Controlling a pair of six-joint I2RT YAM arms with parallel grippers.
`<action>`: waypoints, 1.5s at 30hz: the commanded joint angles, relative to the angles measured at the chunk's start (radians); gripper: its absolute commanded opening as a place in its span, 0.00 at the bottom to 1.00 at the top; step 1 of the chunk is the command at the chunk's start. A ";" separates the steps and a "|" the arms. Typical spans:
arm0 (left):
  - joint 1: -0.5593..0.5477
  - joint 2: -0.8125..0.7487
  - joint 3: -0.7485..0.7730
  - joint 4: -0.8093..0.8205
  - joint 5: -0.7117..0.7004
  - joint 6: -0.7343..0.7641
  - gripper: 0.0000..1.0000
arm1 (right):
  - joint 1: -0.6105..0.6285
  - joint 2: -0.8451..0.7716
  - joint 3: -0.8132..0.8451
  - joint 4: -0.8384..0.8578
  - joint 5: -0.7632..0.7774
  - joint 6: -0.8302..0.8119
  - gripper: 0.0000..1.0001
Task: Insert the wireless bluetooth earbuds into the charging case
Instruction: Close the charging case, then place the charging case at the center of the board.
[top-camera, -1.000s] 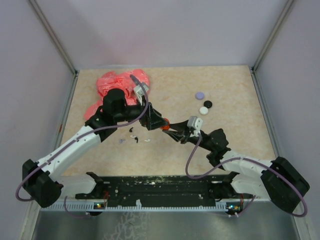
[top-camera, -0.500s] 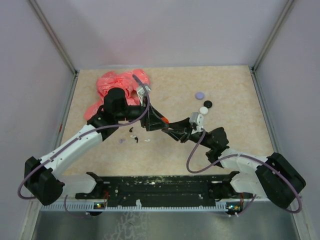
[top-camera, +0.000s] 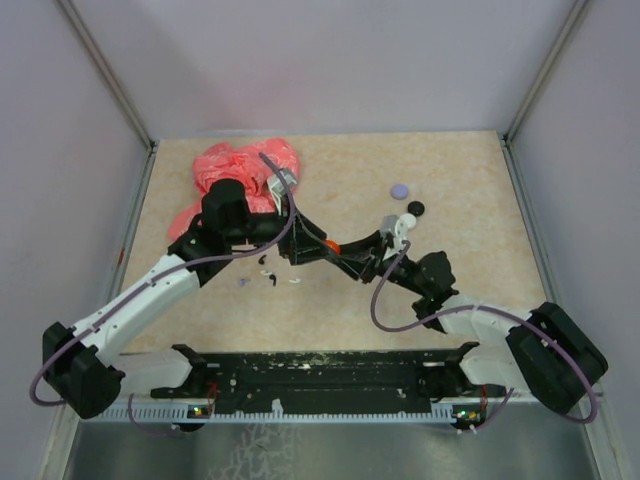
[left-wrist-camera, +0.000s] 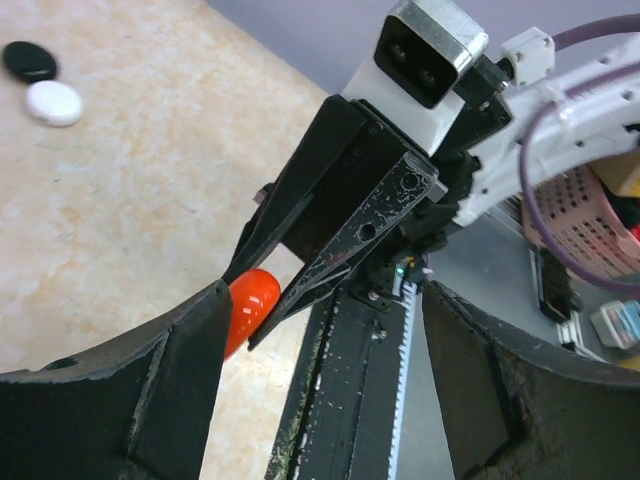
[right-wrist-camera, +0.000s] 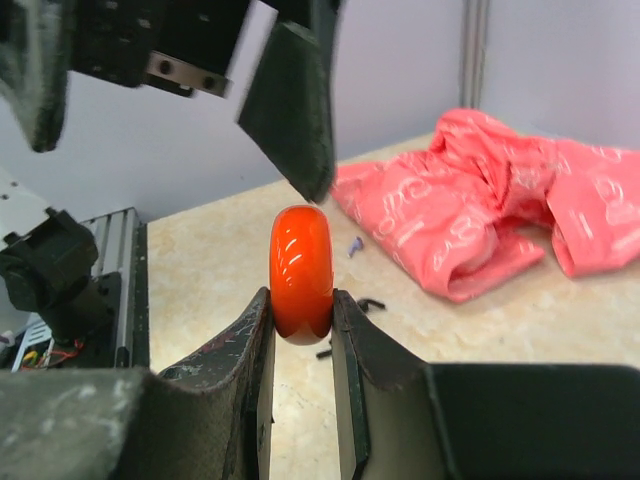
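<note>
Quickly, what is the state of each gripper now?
Left gripper: open, holding nothing.
Right gripper: closed on the red case.

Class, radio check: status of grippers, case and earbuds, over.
Right gripper shut on red case. Left gripper open, close beside it. Earbuds loose on table. Pink bag behind, not blocking.

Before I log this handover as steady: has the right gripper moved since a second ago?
Yes. The right gripper, shut on the red case, has turned a little, its fingers staying almost in place.
</note>
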 joint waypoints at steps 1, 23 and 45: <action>0.018 -0.045 0.031 -0.171 -0.234 0.106 0.82 | -0.032 -0.024 0.025 -0.144 0.095 0.069 0.00; 0.155 -0.163 -0.120 -0.467 -1.038 0.322 0.96 | -0.376 -0.001 0.116 -1.000 0.187 0.243 0.02; 0.271 -0.215 -0.168 -0.432 -0.957 0.329 0.97 | -0.504 0.020 0.262 -1.306 0.448 0.116 0.62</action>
